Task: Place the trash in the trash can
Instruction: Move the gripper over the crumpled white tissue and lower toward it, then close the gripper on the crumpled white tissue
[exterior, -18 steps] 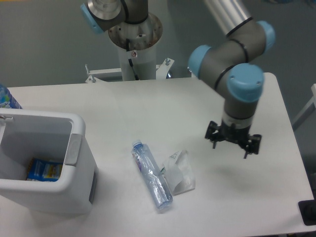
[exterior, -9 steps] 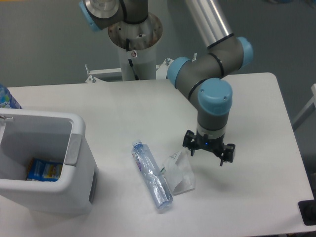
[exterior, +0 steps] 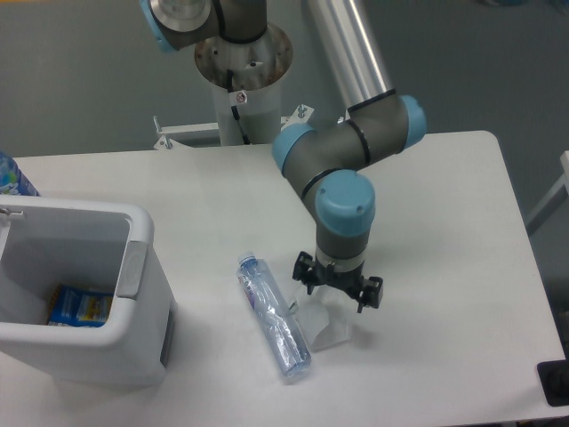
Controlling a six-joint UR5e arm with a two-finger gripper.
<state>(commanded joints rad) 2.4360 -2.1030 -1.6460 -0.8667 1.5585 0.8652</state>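
Observation:
A slim clear plastic bottle (exterior: 274, 316) with a bluish label lies on the white table, cap toward the back left. A crumpled translucent-white wrapper (exterior: 325, 327) lies just right of it. My gripper (exterior: 336, 292) hangs open directly above the wrapper, fingers spread, covering its upper part. It holds nothing. The white-grey trash can (exterior: 133, 307) with a grey handle panel stands at the left front of the table, well left of the bottle.
A blue packet (exterior: 80, 306) lies inside the trash can. The top of a blue bottle (exterior: 12, 176) shows at the left edge behind the can. The arm's base column (exterior: 244, 80) stands at the back. A black object (exterior: 554, 383) sits at the table's right front corner.
My gripper has moved left and slightly forward across the table, from open table right of the wrapper to directly over the wrapper. The bottle, wrapper and trash can have not moved.

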